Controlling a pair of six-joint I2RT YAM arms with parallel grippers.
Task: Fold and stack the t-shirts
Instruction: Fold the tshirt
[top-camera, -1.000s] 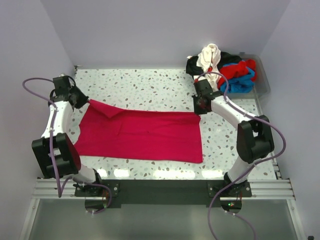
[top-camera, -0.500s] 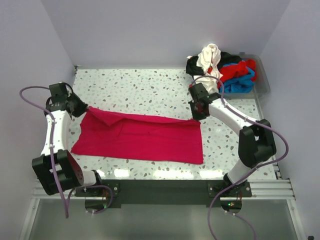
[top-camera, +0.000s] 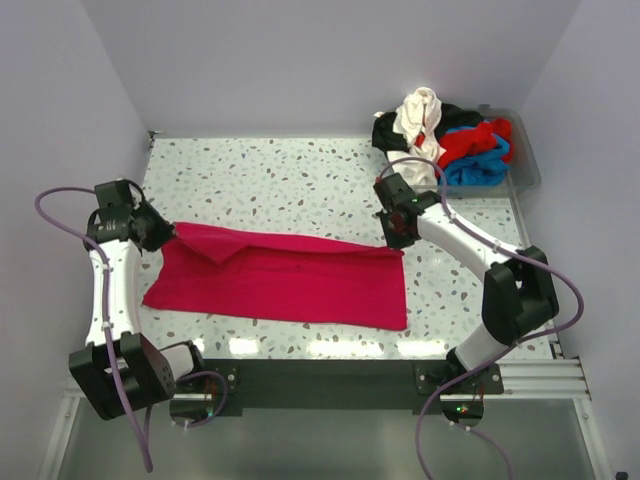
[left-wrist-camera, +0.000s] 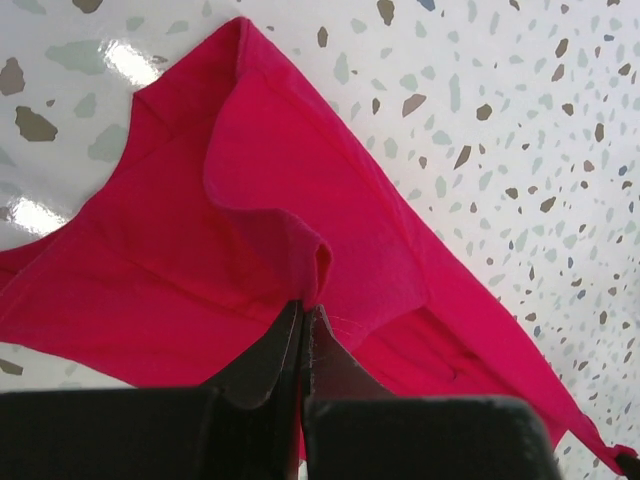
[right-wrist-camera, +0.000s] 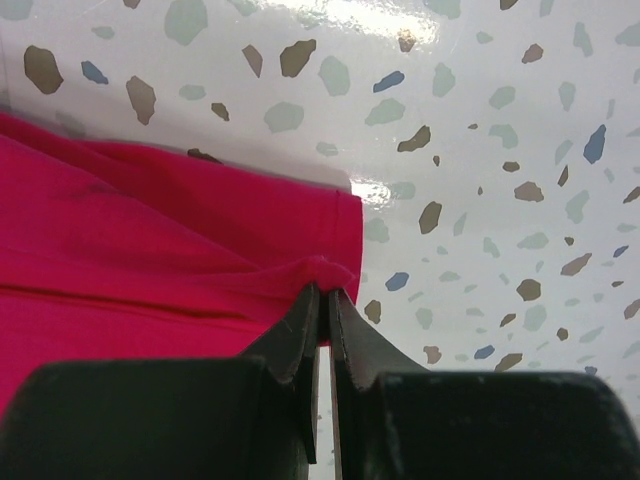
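Top view first: my left claw (top-camera: 165, 232) and my right claw (top-camera: 392, 232) each sit at one far corner of the pink shirt (top-camera: 280, 275). Both are clenched, and each one pinches a small bit of cloth. My left wrist view shows the left claw (left-wrist-camera: 303, 310) with its tips pressed together on a little bump of the shirt (left-wrist-camera: 250, 200). My right wrist view shows the same at the right claw (right-wrist-camera: 322, 292), where the shirt (right-wrist-camera: 150, 230) puckers up into the tips right at its corner. The shirt lies spread on the table (top-camera: 280, 180), and its long side runs straight from one claw across to the other. Most of the rest of the cloth lies on the near side of both claws, toward the arm bases. Past the claws, on the far side, I see mostly bare table. So I think the next move turns on this: both claws must travel together toward the near side and carry the far edge over the cloth. Each arm is right at its own corner, so neither one has to reach. If one claw goes faster, the fold could come out crooked. Behind the right claw, well apart from it, a pile (top-camera: 440, 135) of other shirts waits in the bin (top-camera: 525, 165).
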